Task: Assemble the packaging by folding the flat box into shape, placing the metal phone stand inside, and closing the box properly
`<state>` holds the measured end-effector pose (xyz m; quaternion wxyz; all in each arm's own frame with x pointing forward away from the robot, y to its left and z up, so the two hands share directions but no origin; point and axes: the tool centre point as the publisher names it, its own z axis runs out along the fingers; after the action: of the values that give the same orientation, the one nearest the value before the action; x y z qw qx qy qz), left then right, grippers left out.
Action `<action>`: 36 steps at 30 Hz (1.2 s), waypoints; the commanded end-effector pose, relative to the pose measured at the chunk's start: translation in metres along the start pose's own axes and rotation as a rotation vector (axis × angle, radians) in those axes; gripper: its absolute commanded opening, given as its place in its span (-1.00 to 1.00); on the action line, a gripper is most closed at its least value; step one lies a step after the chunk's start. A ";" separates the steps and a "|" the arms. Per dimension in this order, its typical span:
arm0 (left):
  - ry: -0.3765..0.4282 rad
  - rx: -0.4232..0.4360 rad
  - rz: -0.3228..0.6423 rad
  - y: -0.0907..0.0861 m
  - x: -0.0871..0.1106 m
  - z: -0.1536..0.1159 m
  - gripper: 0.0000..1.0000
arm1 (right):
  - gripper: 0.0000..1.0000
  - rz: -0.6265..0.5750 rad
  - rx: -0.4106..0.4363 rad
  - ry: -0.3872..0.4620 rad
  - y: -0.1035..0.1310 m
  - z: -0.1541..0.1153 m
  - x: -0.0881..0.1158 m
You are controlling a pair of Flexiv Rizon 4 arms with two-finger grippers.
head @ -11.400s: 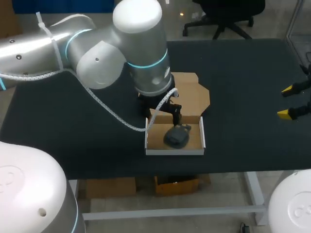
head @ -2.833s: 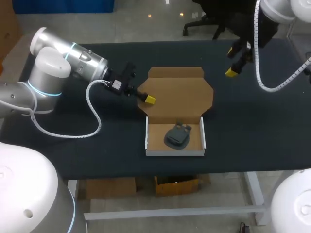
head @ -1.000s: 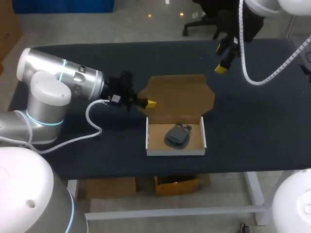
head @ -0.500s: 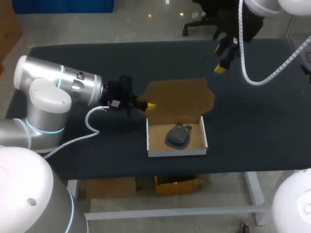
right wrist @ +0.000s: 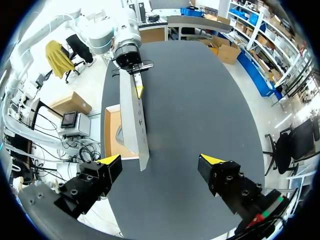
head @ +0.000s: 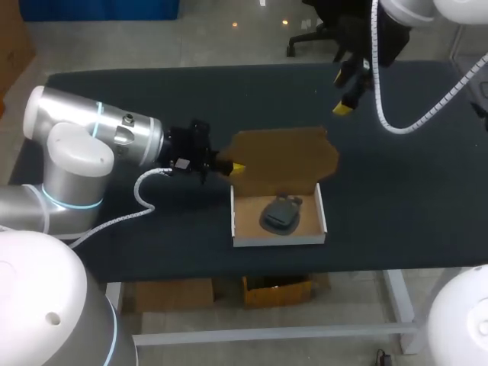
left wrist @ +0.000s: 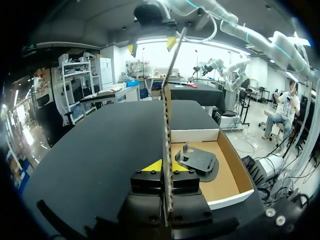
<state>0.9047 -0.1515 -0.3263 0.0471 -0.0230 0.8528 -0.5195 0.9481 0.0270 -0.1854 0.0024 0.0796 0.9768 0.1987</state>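
Risk, table (head: 152,99) level: nothing pins the box (head: 278,235) down. It looks light, so swinging the lid (head: 284,155) over could drag or tip the whole tray at the hinge.

Risk, lid: my left gripper (head: 235,166) is clamped on its left edge only, with cardboard between both yellow tips. A one-sided pull may twist or crease the panel, or it may slip free. My right gripper (head: 345,90) hangs over the far side, fingers spread and empty, well apart, so it gives no bracing.

Risk, phone stand (head: 280,213): its raised part may foul the closing lid.

Look: brown inside, white outer walls. The lid is nearly upright on the rear hinge, corners clipped. The dark stand lies inside the tray.
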 end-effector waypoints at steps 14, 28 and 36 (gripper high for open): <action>0.001 0.006 0.002 0.002 0.000 0.002 -1.00 | 1.00 0.021 0.067 -0.030 0.032 0.006 -0.011; 0.001 0.006 0.002 0.002 0.000 0.002 -1.00 | -0.27 -0.003 0.195 -0.059 0.074 0.028 -0.021; 0.001 0.006 0.002 0.002 0.000 0.002 -1.00 | -0.39 -0.023 0.266 -0.052 0.085 0.045 -0.016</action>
<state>0.9058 -0.1518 -0.3272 0.0455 -0.0216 0.8522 -0.5207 0.9749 0.1114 -0.1927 0.0273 0.0742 0.9915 0.1030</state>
